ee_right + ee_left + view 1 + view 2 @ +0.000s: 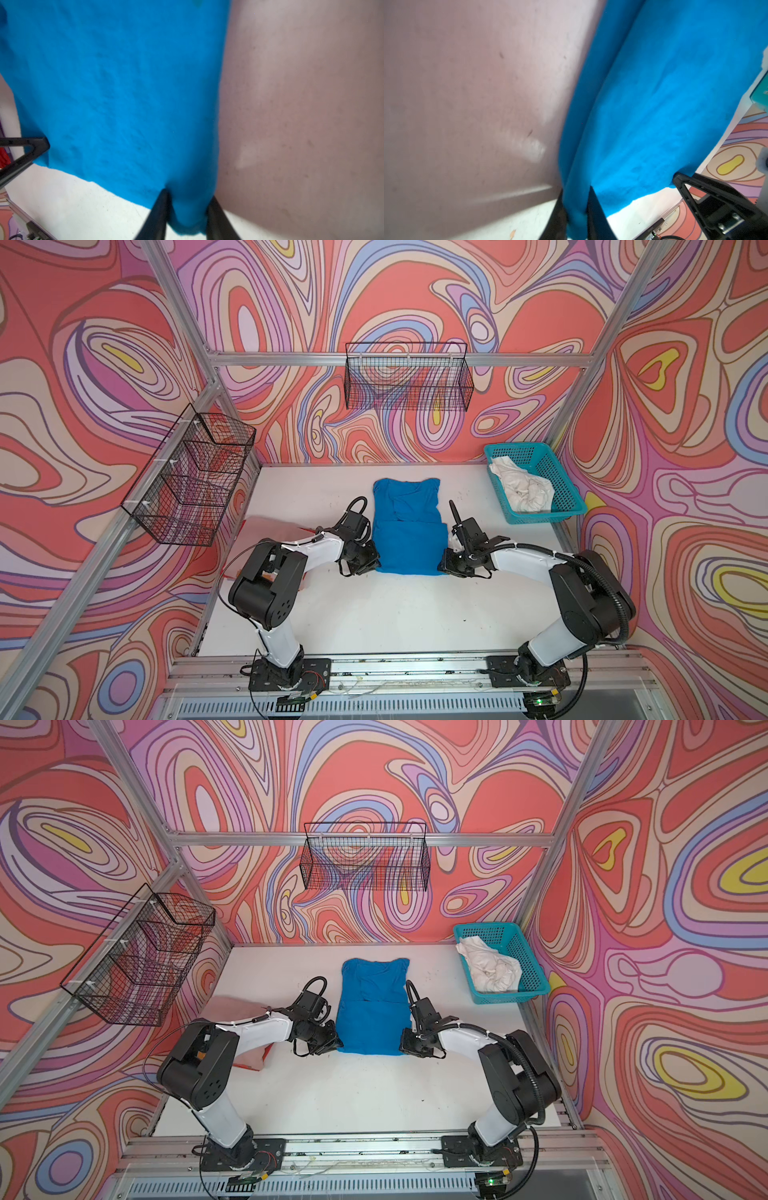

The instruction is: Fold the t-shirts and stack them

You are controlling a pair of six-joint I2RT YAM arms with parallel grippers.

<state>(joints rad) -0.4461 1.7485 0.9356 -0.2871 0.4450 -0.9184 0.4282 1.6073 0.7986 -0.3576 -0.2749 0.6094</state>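
A bright blue t-shirt (pixel 409 531) (pixel 372 1011) lies lengthwise in the middle of the white table, folded into a compact rectangle. My left gripper (pixel 374 566) (pixel 338 1044) sits at its near left corner. In the left wrist view this gripper (pixel 576 190) is shut on a bunch of the blue cloth (pixel 654 104). My right gripper (pixel 442 566) (pixel 402 1044) is at the near right corner and pinches the blue hem (pixel 114 83) between its fingers (pixel 189 194). A pale pink t-shirt (pixel 270 526) (pixel 232 1006) lies at the left, partly under my left arm. An off-white t-shirt (pixel 523 489) (pixel 492 967) is crumpled in the basket.
A teal mesh basket (pixel 540 516) (pixel 509 996) stands at the back right corner of the table (pixel 374 614). Black wire baskets hang on the left wall (pixel 195 477) and on the back wall (pixel 409 381). Both arm bases sit on the front rail.
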